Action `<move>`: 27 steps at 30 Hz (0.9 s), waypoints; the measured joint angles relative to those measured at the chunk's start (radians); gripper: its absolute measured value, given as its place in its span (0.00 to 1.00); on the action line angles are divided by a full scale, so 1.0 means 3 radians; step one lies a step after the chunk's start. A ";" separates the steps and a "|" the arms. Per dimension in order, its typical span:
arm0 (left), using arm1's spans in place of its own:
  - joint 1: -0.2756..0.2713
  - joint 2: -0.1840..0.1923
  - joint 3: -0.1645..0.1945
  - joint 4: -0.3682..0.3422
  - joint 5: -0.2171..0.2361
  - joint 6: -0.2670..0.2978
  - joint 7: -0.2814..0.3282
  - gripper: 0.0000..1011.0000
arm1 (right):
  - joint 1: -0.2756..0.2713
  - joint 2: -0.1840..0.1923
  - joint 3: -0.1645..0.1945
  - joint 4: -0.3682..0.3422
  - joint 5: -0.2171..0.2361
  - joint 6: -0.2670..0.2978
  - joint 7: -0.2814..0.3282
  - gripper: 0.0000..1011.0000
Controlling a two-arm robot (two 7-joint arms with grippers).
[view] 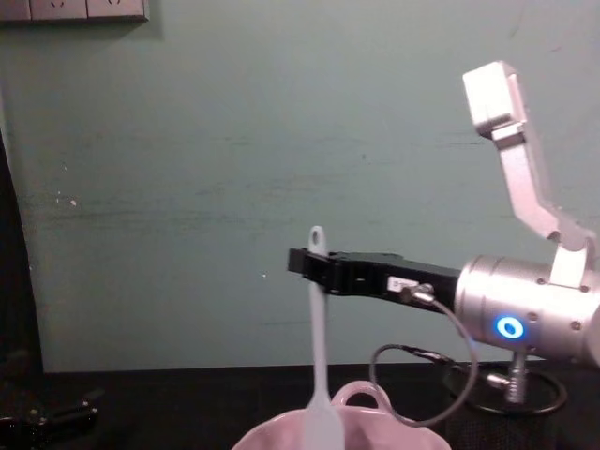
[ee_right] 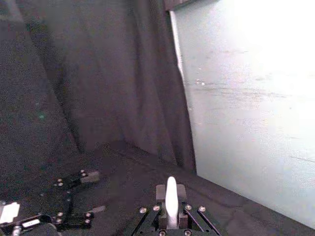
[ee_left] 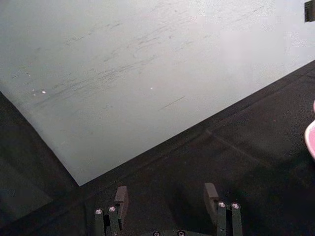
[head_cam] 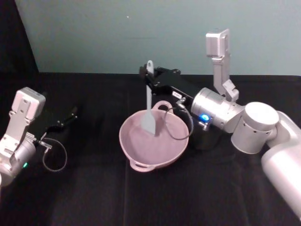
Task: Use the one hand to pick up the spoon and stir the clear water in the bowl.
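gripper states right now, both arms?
Left gripper: open, empty, off to the robot's left.
Right gripper: shut on the spoon, whose head hangs down into the bowl.

Right gripper (head_cam: 148, 76) reaches forward level, jaws clamped; left gripper (head_cam: 73, 114) lies low, apparently resting, jaws apart.

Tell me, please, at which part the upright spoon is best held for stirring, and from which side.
Grip the slim upper handle of the spoon, just below its hole, coming level from the robot's right, as the right tool does. The spoon stands upright with its head in the bowl, so a high grip clears the rim. The left tool sits open, parked at left.
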 joint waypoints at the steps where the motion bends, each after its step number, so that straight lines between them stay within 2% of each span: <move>1: 0.0000 0.0000 0.0000 0.0000 0.0000 0.0000 0.0000 1.00 | -0.0002 0.0012 0.0010 -0.0005 0.0001 0.0005 0.0000 0.11; 9: 0.0000 0.0000 0.0000 0.0000 0.0000 0.0000 0.0000 1.00 | -0.0153 0.0201 0.0123 -0.0243 0.0043 0.0073 -0.0035 0.11; 15: 0.0000 0.0000 0.0000 0.0000 0.0000 0.0000 0.0000 1.00 | -0.0348 0.0365 0.0182 -0.0550 0.0097 0.0161 -0.0081 0.11; 21: 0.0000 0.0000 0.0000 0.0000 0.0000 0.0000 0.0000 1.00 | -0.0537 0.0487 0.0187 -0.0860 0.0149 0.0211 -0.0101 0.11; 27: 0.0000 0.0000 0.0000 0.0000 0.0000 0.0000 0.0000 1.00 | -0.0614 0.0511 0.0137 -0.0997 0.0198 0.0219 -0.0082 0.11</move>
